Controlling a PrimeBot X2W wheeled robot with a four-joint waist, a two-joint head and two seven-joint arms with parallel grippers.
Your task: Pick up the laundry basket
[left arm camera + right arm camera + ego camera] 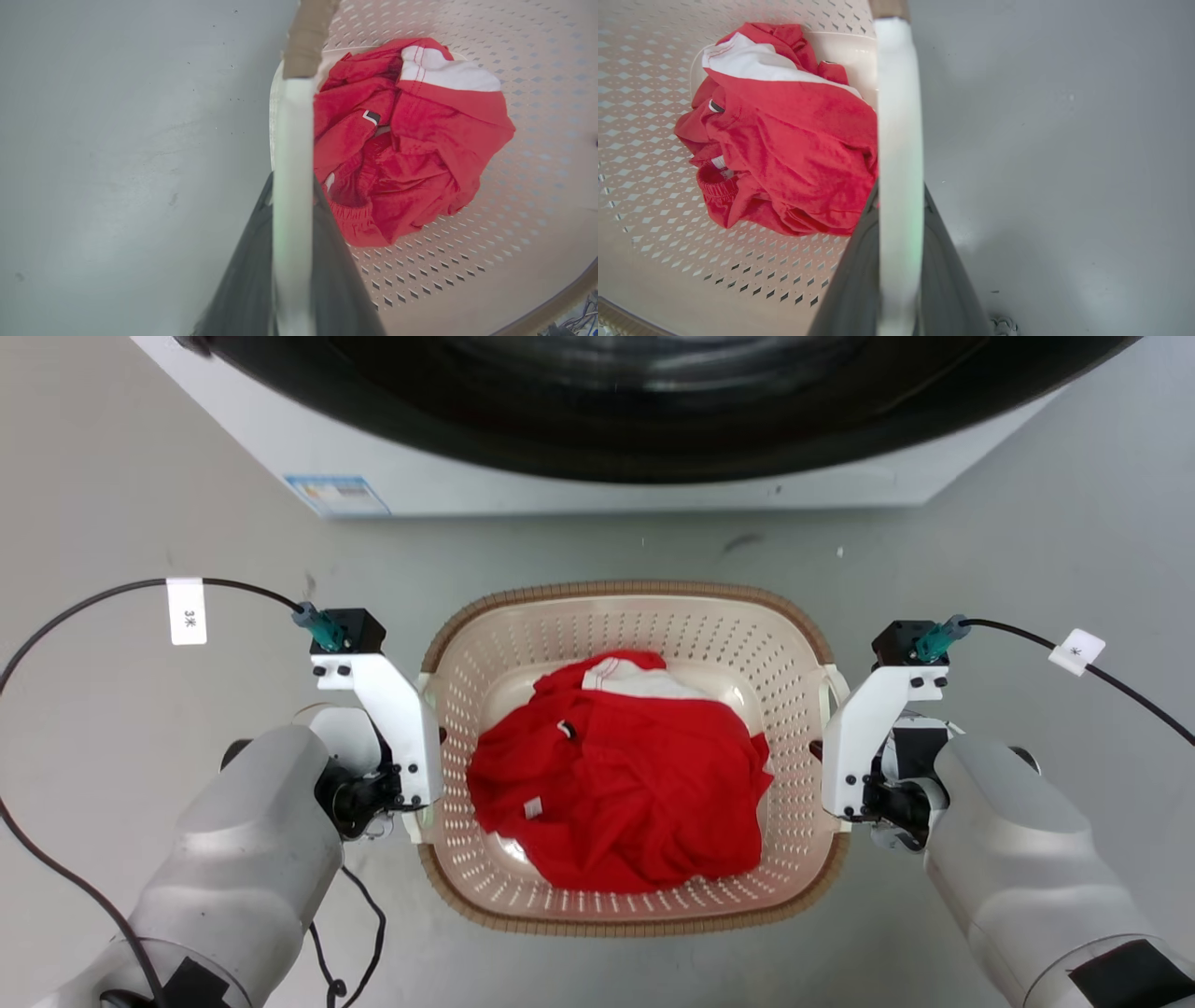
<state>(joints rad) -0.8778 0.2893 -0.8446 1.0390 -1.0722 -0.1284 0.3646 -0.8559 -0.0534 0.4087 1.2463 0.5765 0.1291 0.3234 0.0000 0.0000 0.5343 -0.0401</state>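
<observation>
The cream laundry basket [635,590] with a brown woven-look rim is being lifted off the grey floor at the centre of the head view, holding a crumpled red and white garment [616,784]. My left gripper [418,784] is at the basket's left side. In the left wrist view its dark fingers [243,280] clamp the white side handle [292,140]. My right gripper [836,775] is at the basket's right side. The right wrist view shows its fingers [952,280] shut on the other white handle [899,116]. From the head, both sets of fingertips are just visible past the wrist mounts.
A white washing machine [420,476] with a dark round door stands just beyond the basket. Black cables [93,602] run across the floor from both wrists. Bare grey floor [1027,523] lies to either side.
</observation>
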